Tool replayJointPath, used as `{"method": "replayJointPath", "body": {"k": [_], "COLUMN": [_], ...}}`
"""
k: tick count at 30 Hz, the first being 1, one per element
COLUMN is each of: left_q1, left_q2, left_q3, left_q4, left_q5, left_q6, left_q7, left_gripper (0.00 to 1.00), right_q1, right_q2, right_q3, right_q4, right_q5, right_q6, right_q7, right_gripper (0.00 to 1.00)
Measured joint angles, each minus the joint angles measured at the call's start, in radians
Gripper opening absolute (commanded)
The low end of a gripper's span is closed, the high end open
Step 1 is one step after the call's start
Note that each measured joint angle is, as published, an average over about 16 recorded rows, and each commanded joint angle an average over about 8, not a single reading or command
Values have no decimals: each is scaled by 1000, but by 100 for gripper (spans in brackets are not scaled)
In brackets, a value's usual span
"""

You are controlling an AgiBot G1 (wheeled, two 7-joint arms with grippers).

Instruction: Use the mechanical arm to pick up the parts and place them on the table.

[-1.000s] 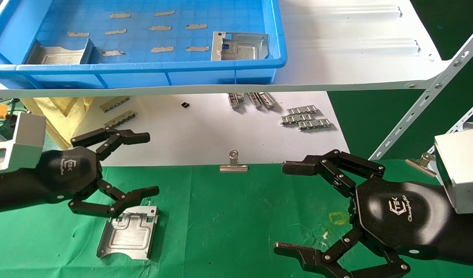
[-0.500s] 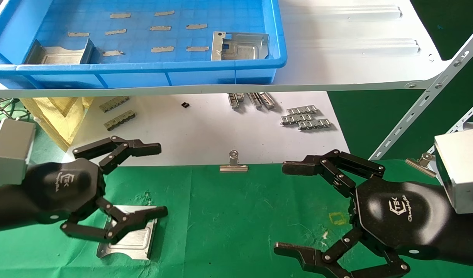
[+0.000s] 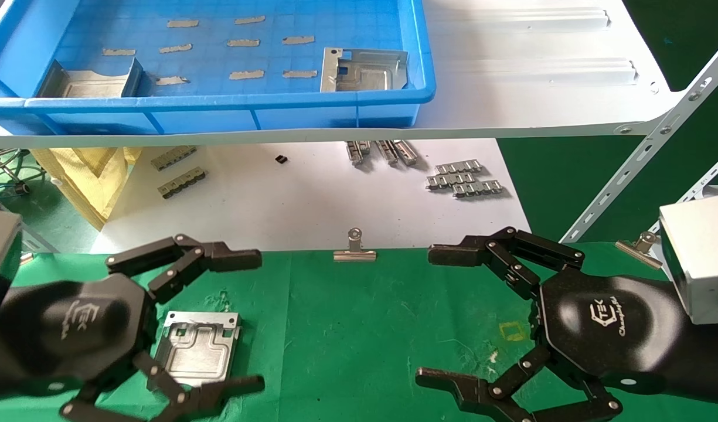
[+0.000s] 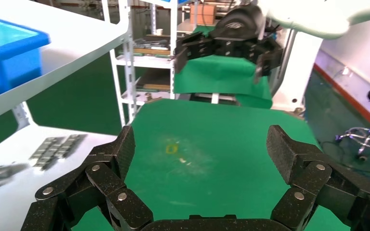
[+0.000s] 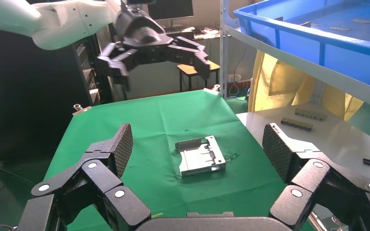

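Green cloth covered the bench, wrinkled and pinned along its far edge by a silver clip. One metal plate lay flat on the cloth toward the bench's left side, touched by nothing. From the right wrist camera the same plate showed out in the open, with green all around it.

Over that plate hung the left claw, raised clear of it, its fingers spread wide with one finger on the far side and one on the near side, and nothing in its grasp. In its own wrist view the left claw framed only bare cloth between its open fingers.

Toward the bench's right near corner sat the right claw, also spread wide and holding nothing, pointing across the bench toward the left.

Beyond the far edge a white shelf carried a blue tray. Two more plates rested in it: one against the tray's right end, another at its left end. Beige tape pieces dotted the tray floor. Under the shelf, small ridged metal strips lay scattered on a white surface behind the bench.
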Motion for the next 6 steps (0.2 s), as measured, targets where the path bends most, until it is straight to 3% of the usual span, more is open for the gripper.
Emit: {"method": "replayJointPath", "body": {"k": [6], "left_q1": [23], "left_q2": [-6], "left_q3": [-23], "left_q4": [-42], "left_q5": [-5], "left_q6": [-4], "left_q7": [-27], "left_gripper": [100], "right_q1": [0], "right_q2": [0], "right_q3": [0], "right_q4": [0], "right_q5": [0], "right_q6": [0], "right_q7": [0], "right_gripper": [100]}}
